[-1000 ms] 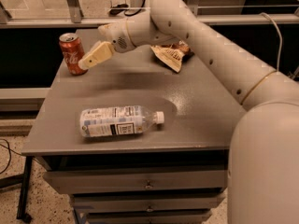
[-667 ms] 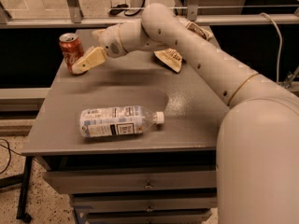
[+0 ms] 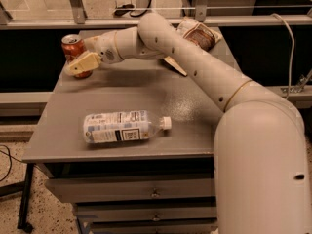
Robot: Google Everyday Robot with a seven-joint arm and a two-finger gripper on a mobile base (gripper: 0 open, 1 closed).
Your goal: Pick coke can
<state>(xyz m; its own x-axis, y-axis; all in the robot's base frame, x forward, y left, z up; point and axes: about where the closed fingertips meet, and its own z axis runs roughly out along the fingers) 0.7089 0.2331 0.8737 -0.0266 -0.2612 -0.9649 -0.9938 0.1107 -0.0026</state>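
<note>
Gripper seemingly against coke can on grey table.

Tabletop: bottle, bag, can beside gripper

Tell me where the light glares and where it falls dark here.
Camera view: speckled sheen on the table right of the bottle; deep shadow under the tabletop and behind the coke can, where the gripper reaches at the far left corner.
</note>
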